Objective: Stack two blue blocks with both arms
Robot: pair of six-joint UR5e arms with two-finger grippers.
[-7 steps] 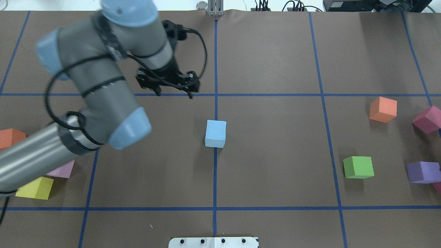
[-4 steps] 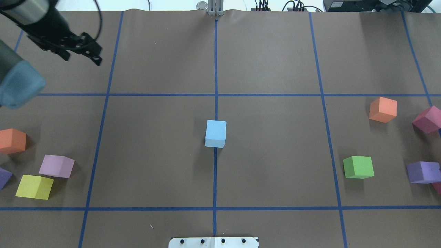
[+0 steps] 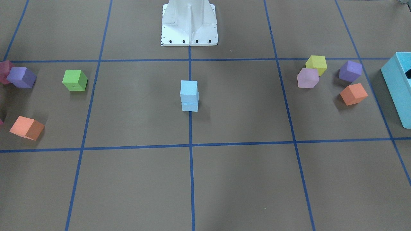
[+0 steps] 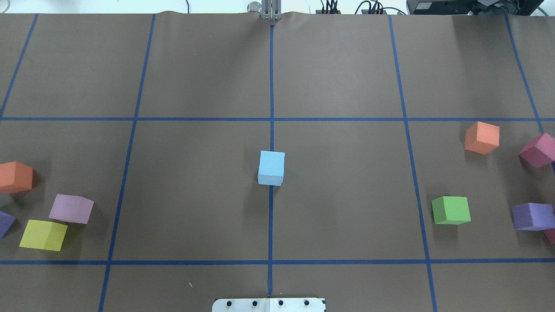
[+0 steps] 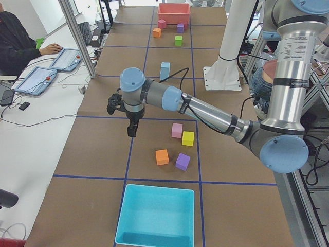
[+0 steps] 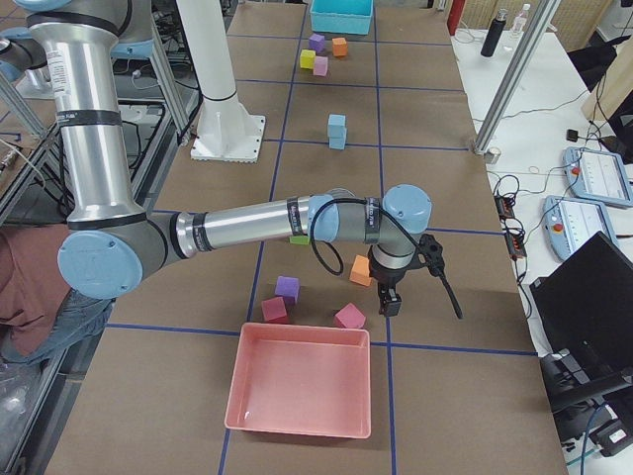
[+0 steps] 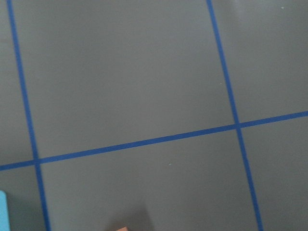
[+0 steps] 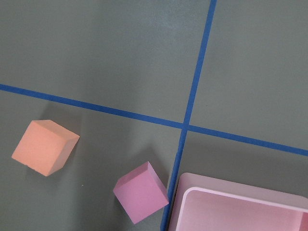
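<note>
The two blue blocks stand stacked one on the other at the table's centre, on the middle tape line: upper block point(image 3: 188, 87), lower block point(image 3: 190, 106), and from above only the top one point(image 4: 272, 167) shows. No gripper touches them. My left gripper point(image 5: 132, 128) hangs over the table's far left part, away from the stack point(image 5: 165, 71). My right gripper point(image 6: 390, 302) hangs over the far right part near an orange cube point(image 6: 361, 269). Both show only in side views, so I cannot tell whether they are open or shut.
A turquoise bin point(image 5: 157, 216) stands at the left end and a pink bin point(image 6: 302, 386) at the right end. Orange point(image 4: 15, 177), pink point(image 4: 71, 209) and yellow point(image 4: 43, 235) cubes lie left. Orange point(image 4: 481, 138), green point(image 4: 451, 210), purple point(image 4: 532, 216) and magenta point(image 4: 538, 150) cubes lie right.
My left arm has swung left and left the overhead view. The blue stack has not moved.
</note>
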